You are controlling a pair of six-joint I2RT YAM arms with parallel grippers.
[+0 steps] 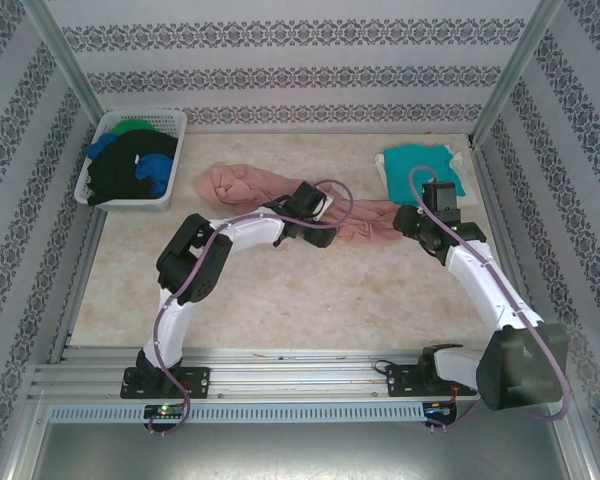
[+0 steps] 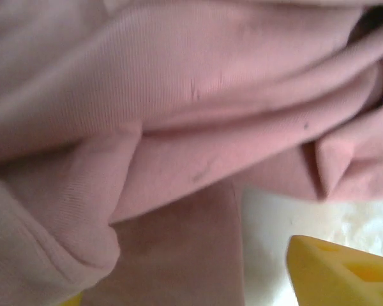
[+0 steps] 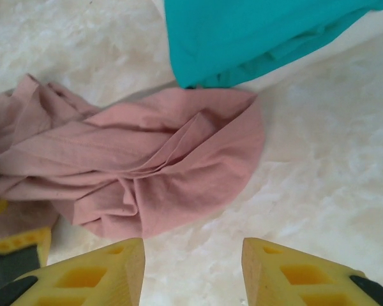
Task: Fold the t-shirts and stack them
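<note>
- One salmon-pink t-shirt (image 1: 250, 183) lies bunched mid-table. One teal t-shirt (image 1: 420, 165) lies folded at the far right. One black shirt (image 1: 120, 172), one blue shirt (image 1: 158, 170) and one green shirt (image 1: 135, 127) sit in the basket (image 1: 130, 204).
- Left gripper (image 1: 320, 205): jaws wide, pink cloth between them.
- Right gripper (image 3: 193, 268): jaws half apart, empty, just beside the pink shirt's end.
- Both arms reach forward, wrists tipped down.

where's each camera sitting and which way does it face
Top external: fixed above and behind the arms, looking down at the table; left arm and right arm show.
Left wrist: close over the crumpled salmon-pink cloth t-shirt; one yellow fingertip shows lower right.
Right wrist: looks down at that shirt's end and the folded teal cloth t-shirt; its open pincer shows below.
Shared: all three see the pink shirt.
</note>
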